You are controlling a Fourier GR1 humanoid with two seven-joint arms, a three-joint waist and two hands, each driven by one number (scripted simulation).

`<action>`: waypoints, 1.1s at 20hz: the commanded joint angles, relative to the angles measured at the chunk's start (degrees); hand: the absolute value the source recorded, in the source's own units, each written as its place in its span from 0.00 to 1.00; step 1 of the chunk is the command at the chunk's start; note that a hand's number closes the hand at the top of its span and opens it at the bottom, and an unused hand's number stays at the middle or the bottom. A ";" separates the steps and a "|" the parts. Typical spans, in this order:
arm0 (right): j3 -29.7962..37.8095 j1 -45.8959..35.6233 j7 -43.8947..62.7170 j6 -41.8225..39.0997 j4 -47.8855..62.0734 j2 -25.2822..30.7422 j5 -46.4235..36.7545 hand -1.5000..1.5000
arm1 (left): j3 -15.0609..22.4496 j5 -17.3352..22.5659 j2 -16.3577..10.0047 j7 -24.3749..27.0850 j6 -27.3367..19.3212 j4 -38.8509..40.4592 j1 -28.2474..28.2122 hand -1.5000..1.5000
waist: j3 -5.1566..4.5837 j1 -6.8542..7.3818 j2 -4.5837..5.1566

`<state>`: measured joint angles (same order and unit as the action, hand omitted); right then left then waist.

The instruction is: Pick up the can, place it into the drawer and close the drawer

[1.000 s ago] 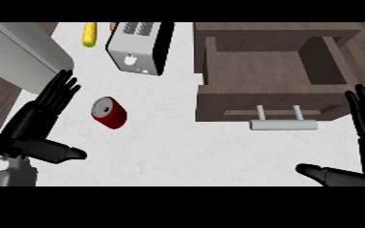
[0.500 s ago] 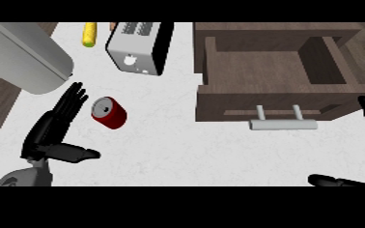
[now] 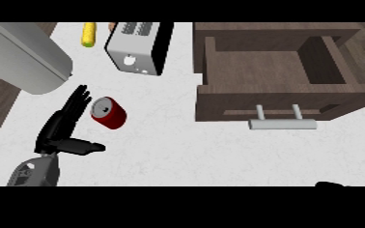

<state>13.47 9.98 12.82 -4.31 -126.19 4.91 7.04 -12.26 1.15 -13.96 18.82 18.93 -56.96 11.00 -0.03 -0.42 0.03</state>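
Note:
A red can (image 3: pixel 109 113) with a silver top stands upright on the white counter, left of centre. My left hand (image 3: pixel 61 125) is just left of it, open, with straight fingers reaching along the can's left side and the thumb stretched out below it toward the right. The brown drawer (image 3: pixel 206 70) stands pulled open at the right, its inside bare, with a silver handle (image 3: pixel 281 123) on its front. Of my right hand only a dark tip (image 3: pixel 329 184) shows at the lower right edge.
A silver toaster (image 3: pixel 137 47) stands behind the can. A yellow corn cob (image 3: pixel 88 34) lies at the back left. A large grey rounded appliance (image 3: pixel 28 58) fills the upper left corner, close to my left hand.
My left hand has moved right and forward until its fingers lie beside the can. My right hand has sunk down, almost out of the view. The can has stayed in place.

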 commanded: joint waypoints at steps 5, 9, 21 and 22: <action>2.12 0.42 5.09 -0.39 -4.94 0.93 1.98 0.00 | -2.20 -1.60 -3.07 8.28 1.48 17.88 6.76 0.00 | -0.03 -0.27 0.07; 3.46 0.36 5.52 -2.33 -5.13 1.78 3.93 0.00 | -2.07 -3.81 0.01 12.63 -4.57 26.27 11.69 0.00 | -0.02 -0.29 0.08; 1.75 -4.42 3.97 -0.31 -0.88 0.42 -1.29 0.00 | -1.69 -6.68 0.40 23.49 -4.88 42.31 19.35 0.00 | -0.04 -0.36 0.21; 2.82 -1.80 0.86 -3.17 -0.12 0.82 0.41 0.00 | -2.00 -7.24 -0.91 25.27 -3.94 45.32 20.31 0.00 | -0.08 -0.84 0.36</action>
<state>15.56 7.43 15.80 -5.64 -127.72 5.23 7.05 -14.50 -5.12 -15.14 41.05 14.93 -15.43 29.70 -0.10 -1.05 0.30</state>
